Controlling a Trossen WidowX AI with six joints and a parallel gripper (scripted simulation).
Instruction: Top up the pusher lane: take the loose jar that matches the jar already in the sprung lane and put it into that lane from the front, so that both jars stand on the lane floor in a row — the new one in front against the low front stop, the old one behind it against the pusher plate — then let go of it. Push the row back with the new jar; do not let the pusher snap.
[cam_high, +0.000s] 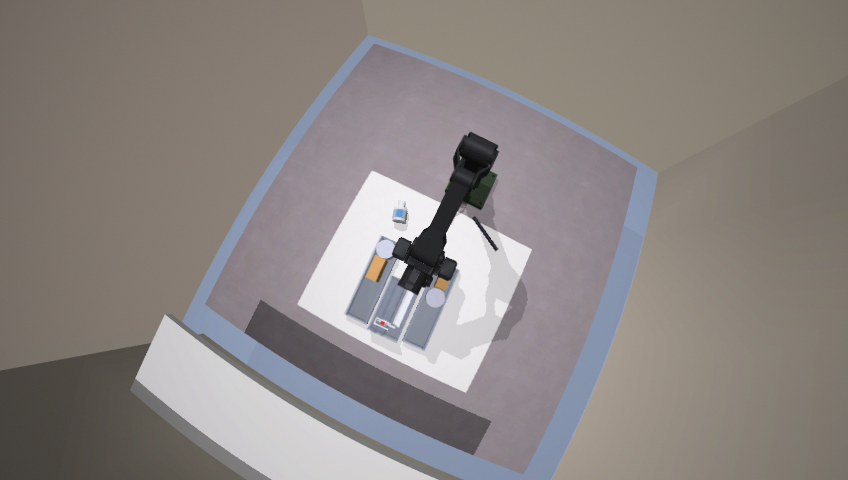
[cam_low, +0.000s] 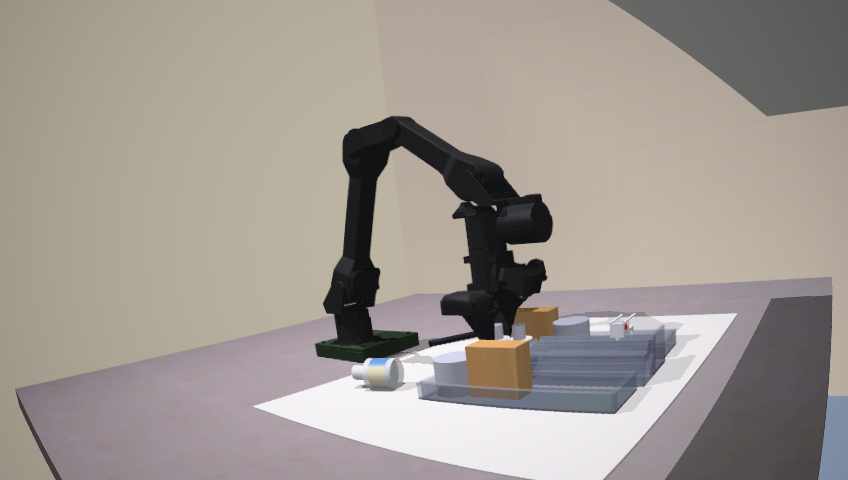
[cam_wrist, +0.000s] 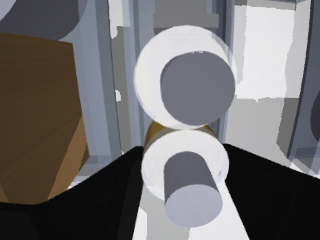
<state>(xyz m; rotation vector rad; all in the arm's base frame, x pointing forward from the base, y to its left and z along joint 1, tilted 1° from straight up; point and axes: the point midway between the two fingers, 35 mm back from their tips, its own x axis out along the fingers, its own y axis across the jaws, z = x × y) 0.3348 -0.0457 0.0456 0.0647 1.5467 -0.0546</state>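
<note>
I have the gripper (cam_wrist: 182, 190) clamped on the new jar (cam_wrist: 186, 172), fingers closed against its sides. It stands at the front end of the middle lane (cam_high: 392, 309), with the old jar (cam_wrist: 188, 79) touching it at twelve o'clock in the wrist view. If I open now and the front stop isn't catching the base, I judge the sprung pusher plate (cam_low: 619, 326) will shove both jars out at six o'clock. Pushing off-axis could tip one against a lane wall. I can read no writing; the fallen bottle (cam_low: 378, 372) at nine o'clock of the lanes shows only a blank blue-and-cream band.
</note>
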